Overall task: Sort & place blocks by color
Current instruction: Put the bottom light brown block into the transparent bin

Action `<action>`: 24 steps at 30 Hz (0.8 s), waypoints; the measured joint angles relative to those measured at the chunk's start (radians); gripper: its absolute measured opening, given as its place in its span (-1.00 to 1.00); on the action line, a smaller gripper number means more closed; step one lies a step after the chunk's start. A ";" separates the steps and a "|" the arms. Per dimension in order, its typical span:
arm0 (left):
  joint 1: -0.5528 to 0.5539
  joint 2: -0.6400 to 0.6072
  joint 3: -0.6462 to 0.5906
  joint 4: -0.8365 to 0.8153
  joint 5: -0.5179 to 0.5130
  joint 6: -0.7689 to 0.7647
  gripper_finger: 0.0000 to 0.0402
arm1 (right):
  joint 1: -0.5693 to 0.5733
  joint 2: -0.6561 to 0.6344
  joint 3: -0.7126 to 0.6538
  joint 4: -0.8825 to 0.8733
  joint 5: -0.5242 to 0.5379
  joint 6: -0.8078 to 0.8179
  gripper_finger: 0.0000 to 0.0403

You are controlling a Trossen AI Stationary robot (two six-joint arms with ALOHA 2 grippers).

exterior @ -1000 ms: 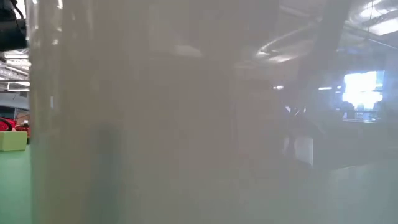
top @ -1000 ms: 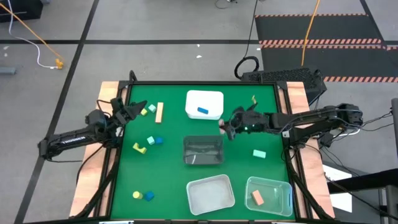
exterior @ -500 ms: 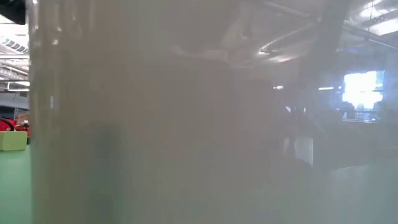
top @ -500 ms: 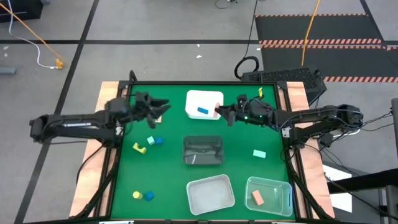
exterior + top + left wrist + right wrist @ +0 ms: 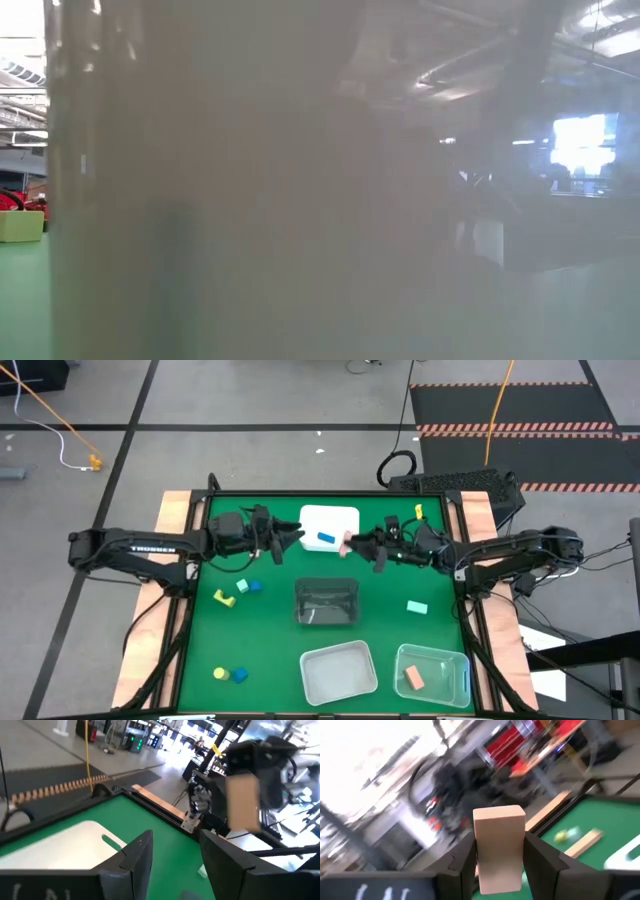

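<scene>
Right gripper [image 5: 350,541] clamps salmon pink bar [image 5: 499,847] (upright between fingers) beside white tub [image 5: 329,518]. Left gripper [image 5: 296,536] at tub's other side, fingers apart, empty.

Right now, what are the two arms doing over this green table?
The right gripper holds a salmon pink block beside the white tub, which already contains a blue block. The left gripper hangs by the tub's other side; nothing shows between its fingers. More blocks lie loose on the table.
</scene>
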 joint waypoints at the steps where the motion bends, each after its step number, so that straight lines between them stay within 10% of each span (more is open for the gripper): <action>1: 0.000 0.008 0.003 0.003 0.000 -0.022 -0.19 | 0.014 0.000 0.000 -0.006 -0.029 0.002 -0.40; 15: 0.000 0.014 0.004 0.007 -0.005 -0.211 -0.19 | 0.169 0.000 0.000 -0.310 -0.550 0.292 -0.40; 24: -0.031 0.014 0.004 -0.001 -0.008 -0.263 -0.19 | 0.430 -0.069 0.000 -0.624 -0.620 0.366 -0.41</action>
